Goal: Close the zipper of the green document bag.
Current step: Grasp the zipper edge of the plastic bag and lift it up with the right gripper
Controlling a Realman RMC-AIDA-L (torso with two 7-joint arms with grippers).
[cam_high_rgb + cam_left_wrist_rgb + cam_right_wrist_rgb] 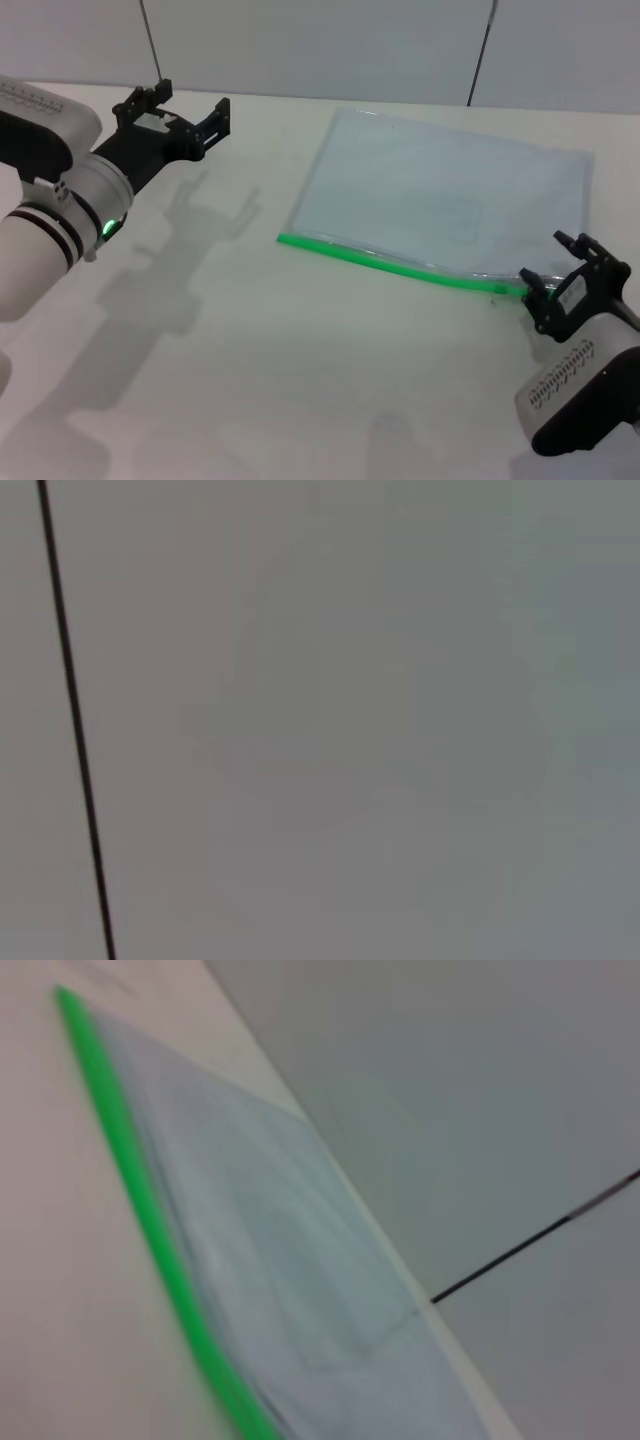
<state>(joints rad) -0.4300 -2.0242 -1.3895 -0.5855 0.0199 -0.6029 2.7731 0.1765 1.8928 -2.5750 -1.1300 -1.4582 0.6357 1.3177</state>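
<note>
Right gripper (545, 290) hovers part open above the bright green plastic zipper (390, 262) at its end; left gripper (185, 110) hovers spread, idle.

Looked like a lab or robot test stn, not a home. Plain white tabletop (250, 380) w/ nothing domestic on it, backed by flat pale grey wall panels (300, 45) split by thin black seams (482, 55). The left wrist view showed the same bare grey panelling and a black seam. Lighting was even and hard, w/ sharp arm shadows thrown across the table. No signage to say which kind of lab.
</note>
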